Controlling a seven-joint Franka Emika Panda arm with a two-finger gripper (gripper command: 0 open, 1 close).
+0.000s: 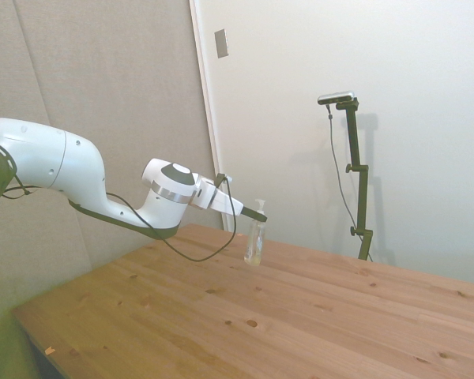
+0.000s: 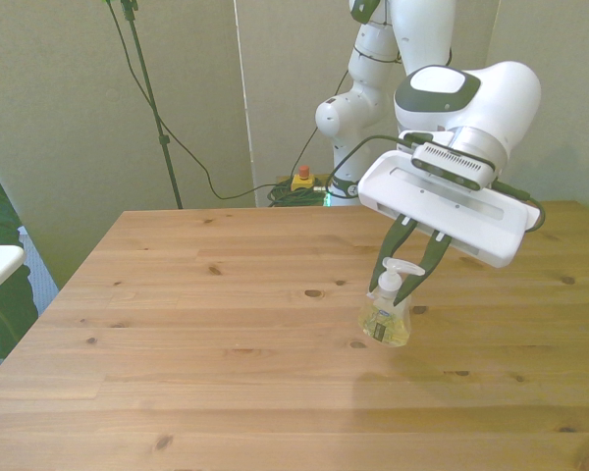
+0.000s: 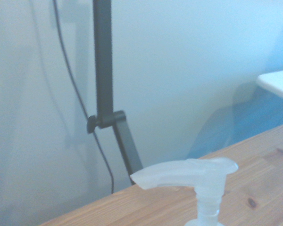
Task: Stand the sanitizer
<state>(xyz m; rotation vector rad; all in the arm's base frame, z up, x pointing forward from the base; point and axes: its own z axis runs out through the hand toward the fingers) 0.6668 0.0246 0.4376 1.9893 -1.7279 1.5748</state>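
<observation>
Pinching the sanitizer [image 2: 387,314] at its neck, the gripper [image 2: 406,272] has its fingers [image 2: 434,257] closed just under the pump. The bottle hangs straight below the fingertips, long axis upright, base above the table [image 2: 196,324].

My wooden table [image 2: 206,324] is plank-built, with dark knots across its top. Above it the sanitizer [image 2: 387,312] is held upright, pump up, base off the boards toward the front view's right.
</observation>
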